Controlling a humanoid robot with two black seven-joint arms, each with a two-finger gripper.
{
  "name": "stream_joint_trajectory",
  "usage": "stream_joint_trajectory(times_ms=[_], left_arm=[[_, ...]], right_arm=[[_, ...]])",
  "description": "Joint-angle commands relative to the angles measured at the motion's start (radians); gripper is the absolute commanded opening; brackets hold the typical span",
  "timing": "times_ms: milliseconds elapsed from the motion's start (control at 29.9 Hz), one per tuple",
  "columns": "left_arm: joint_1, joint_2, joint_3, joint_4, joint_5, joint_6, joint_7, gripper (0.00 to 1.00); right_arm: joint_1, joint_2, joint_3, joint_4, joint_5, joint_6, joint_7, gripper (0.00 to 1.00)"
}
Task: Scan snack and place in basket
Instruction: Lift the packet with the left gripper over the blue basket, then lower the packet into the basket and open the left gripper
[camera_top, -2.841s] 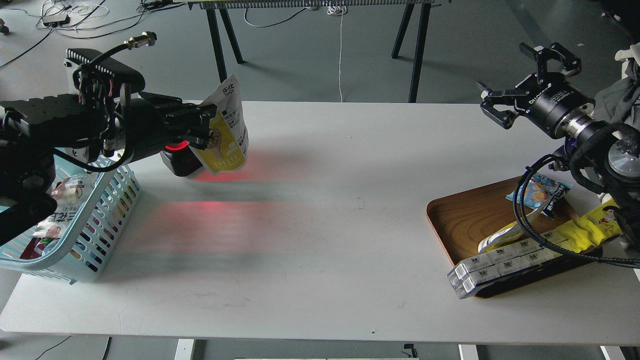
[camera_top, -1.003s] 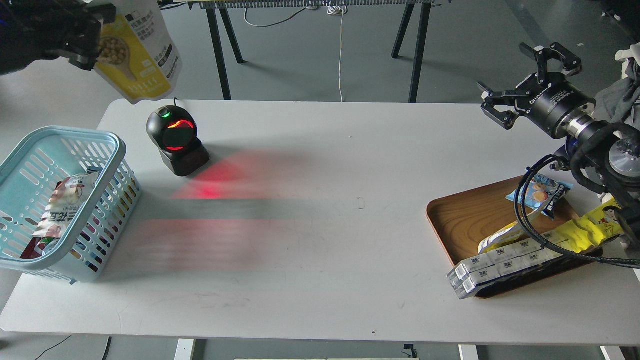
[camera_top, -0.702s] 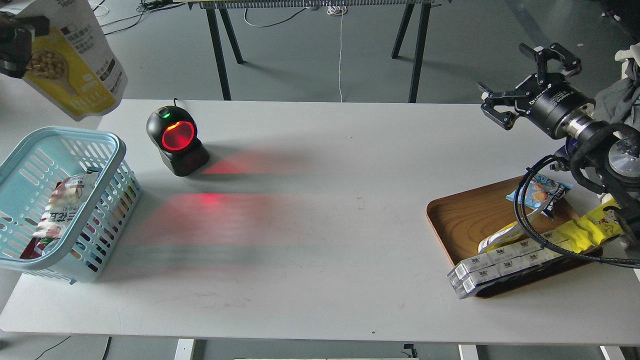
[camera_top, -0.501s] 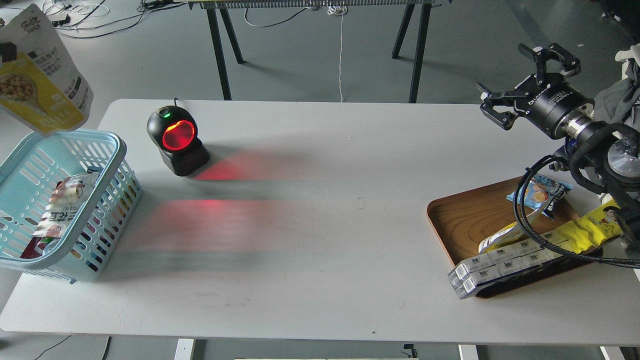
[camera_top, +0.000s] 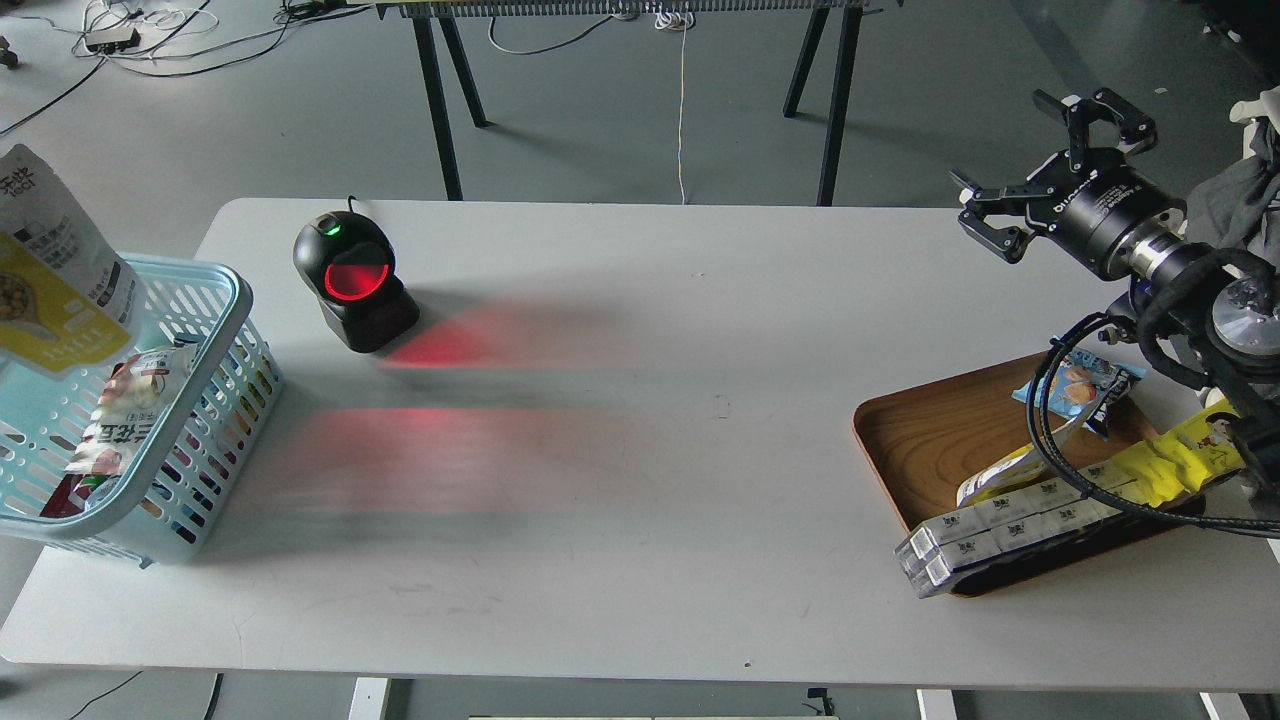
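Observation:
The snack (camera_top: 55, 270), a small yellow pouch with beige balls pictured and a white panel of dark text, hangs tilted at the far left edge, over the back part of the light blue basket (camera_top: 215, 290). Its lower end dips inside the basket's rim. My left gripper is out of view past the left edge, so I cannot see what holds the pouch. My right gripper (camera_top: 1020, 150) is open and empty, raised above the table's right end.
A black scanner (camera_top: 355, 280) with a red glowing window stands on the white table (camera_top: 640, 500) right of the basket. Another packet (camera_top: 125, 410) lies in the basket. A brown wooden tray (camera_top: 930, 440) at the right holds a blue packet (camera_top: 1075, 385), a long yellow packet (camera_top: 1170, 460) and white cartons (camera_top: 1000, 530).
The pouch has moved from in front of the scanner up, then left and down over the basket. The left arm has left the view. The right arm has barely moved.

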Motion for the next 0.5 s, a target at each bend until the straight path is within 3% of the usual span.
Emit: stream_joint_trajectory(times_ms=[0, 468], left_arm=[[0.000, -0.005, 0.054, 0.032, -0.003, 0.047, -0.001, 0.01], [0.000, -0.008, 0.222, 0.060, -0.020, 0.157, -0.021, 0.01]], right_arm=[[-0.001, 0.000, 0.000, 0.000, 0.000, 0.000, 0.000, 0.95], [-0.004, 0.002, 0.000, -0.002, 0.000, 0.000, 0.000, 0.95]])
